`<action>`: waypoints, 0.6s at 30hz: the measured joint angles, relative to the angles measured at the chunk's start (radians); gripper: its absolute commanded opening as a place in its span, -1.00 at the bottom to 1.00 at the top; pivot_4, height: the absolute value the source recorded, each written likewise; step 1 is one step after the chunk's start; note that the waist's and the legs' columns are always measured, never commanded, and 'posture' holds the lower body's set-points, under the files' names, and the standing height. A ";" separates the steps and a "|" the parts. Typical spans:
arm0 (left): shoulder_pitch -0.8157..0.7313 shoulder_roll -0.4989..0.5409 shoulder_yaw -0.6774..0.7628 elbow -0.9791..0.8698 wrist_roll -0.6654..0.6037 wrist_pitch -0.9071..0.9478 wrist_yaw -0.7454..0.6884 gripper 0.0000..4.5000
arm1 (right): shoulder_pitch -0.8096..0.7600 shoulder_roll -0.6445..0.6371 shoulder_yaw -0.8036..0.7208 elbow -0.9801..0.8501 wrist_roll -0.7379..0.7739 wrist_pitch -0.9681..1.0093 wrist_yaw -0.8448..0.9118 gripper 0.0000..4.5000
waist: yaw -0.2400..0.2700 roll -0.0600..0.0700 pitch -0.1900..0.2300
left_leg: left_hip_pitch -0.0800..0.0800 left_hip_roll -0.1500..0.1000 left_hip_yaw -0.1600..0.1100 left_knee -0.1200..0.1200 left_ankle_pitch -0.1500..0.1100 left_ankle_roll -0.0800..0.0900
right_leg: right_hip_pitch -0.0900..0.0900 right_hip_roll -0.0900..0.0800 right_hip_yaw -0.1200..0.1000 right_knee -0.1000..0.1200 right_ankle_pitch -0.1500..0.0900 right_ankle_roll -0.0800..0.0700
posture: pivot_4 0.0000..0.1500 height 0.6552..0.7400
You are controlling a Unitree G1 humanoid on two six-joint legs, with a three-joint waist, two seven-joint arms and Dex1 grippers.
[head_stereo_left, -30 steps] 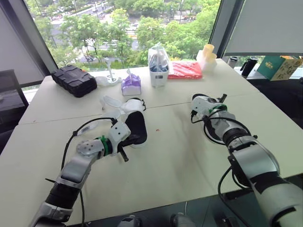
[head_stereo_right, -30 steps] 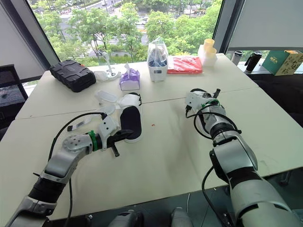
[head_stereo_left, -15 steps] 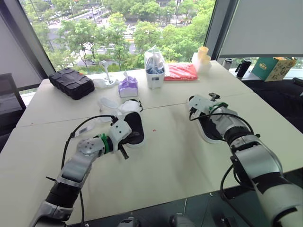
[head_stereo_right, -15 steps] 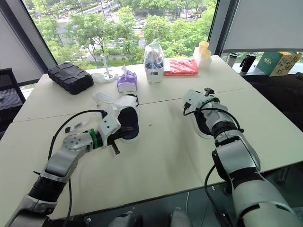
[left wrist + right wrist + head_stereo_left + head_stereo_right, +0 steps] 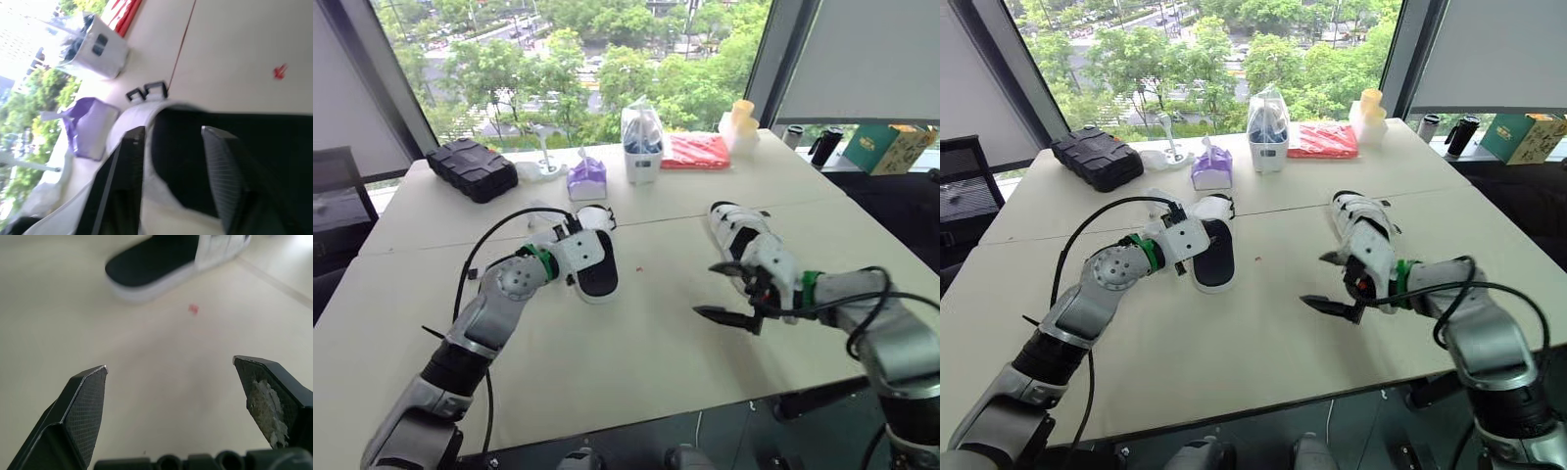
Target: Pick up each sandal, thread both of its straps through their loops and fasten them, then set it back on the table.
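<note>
black case (image 5: 472,168) | tissue pack (image 5: 586,177) | red packet (image 5: 695,147) | cups (image 5: 741,118)

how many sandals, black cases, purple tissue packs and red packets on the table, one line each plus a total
sandals: 2
black case: 1
purple tissue pack: 1
red packet: 1
total: 5

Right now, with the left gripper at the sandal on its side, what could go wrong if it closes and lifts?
The left gripper has its fingers partly open in the air above the left sandal; a grip on the white rim alone may let the sandal tilt or slip. The black cable loops close to the straps and could catch them. The right gripper hangs open over the table, probably too far away to help.
</note>
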 measured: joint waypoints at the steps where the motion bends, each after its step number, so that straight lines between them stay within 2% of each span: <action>1: -0.014 0.002 -0.007 0.009 0.025 0.002 0.007 0.71 | -0.005 -0.007 0.000 -0.008 0.015 0.024 -0.013 1.00 | 0.006 0.000 0.000 | -0.001 0.000 0.000 0.000 0.000 0.000 | -0.001 0.000 0.000 0.000 0.000 0.000 | 1.00 1.00; 2: -0.028 0.002 -0.009 0.013 0.044 0.006 0.011 0.93 | -0.009 -0.009 0.001 -0.012 0.026 0.041 -0.022 1.00 | 0.012 0.000 0.000 | -0.003 0.000 0.000 0.000 0.000 0.000 | -0.002 0.000 0.000 0.000 0.000 0.000 | 1.00 1.00; 3: -0.050 0.002 -0.012 0.019 0.070 0.014 0.017 0.98 | -0.022 -0.010 0.008 -0.014 0.038 0.059 -0.037 1.00 | 0.016 0.000 0.000 | -0.006 -0.001 0.000 0.000 0.000 0.000 | -0.006 0.000 0.000 0.000 0.000 0.000 | 1.00 1.00; 5: -0.091 0.000 -0.017 0.038 0.111 0.024 0.027 0.98 | -0.056 -0.011 0.018 -0.019 0.059 0.080 -0.060 1.00 | 0.018 0.000 0.000 | -0.016 -0.001 0.000 0.004 0.000 0.000 | -0.016 0.000 0.000 0.003 0.001 0.000 | 1.00 1.00; 11: -0.152 -0.089 -0.054 0.159 0.186 0.065 0.069 0.98 | -0.082 -0.013 0.049 -0.039 0.104 0.095 -0.111 1.00 | 0.018 0.000 0.000 | -0.018 -0.003 0.000 0.009 -0.002 0.004 | -0.015 -0.002 0.000 0.005 0.001 0.001 | 1.00 1.00; 16: -0.232 -0.131 -0.097 0.345 0.234 0.038 0.133 0.98 | -0.079 -0.023 0.071 -0.039 0.108 0.085 -0.148 1.00 | 0.017 0.000 0.000 | -0.018 -0.002 0.000 0.011 -0.002 0.004 | -0.015 -0.001 0.000 0.005 0.002 0.002 | 1.00 1.00; 18: -0.297 -0.154 -0.126 0.476 0.256 -0.008 0.184 0.98 | -0.078 -0.026 0.074 -0.038 0.107 0.078 -0.168 1.00 | 0.018 0.000 0.000 | -0.017 -0.002 0.001 0.011 -0.002 0.004 | -0.015 -0.001 0.000 0.005 0.002 0.002 | 1.00 1.00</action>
